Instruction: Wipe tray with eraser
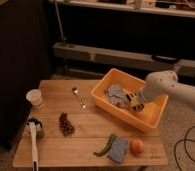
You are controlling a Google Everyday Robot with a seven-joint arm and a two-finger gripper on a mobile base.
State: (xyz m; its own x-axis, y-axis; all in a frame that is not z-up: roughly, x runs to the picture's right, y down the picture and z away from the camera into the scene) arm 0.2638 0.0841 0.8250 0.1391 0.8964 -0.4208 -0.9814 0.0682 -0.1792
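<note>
A yellow tray [103, 95] stands at the right back of the wooden table [86, 125], with greyish crumpled items [116, 95] inside. My white arm reaches in from the right and my gripper [135, 103] is down inside the tray, right of the grey items. The dark parts at its end are its own black fingers; I cannot tell which thing is the eraser.
On the table are a white cup [35, 98], a spoon [79, 96], a bunch of dark grapes, a brush with a white handle [33, 140], a green pepper [105, 145], a blue-grey sponge [118, 149] and an orange [136, 146]. Cables lie on the floor at the right.
</note>
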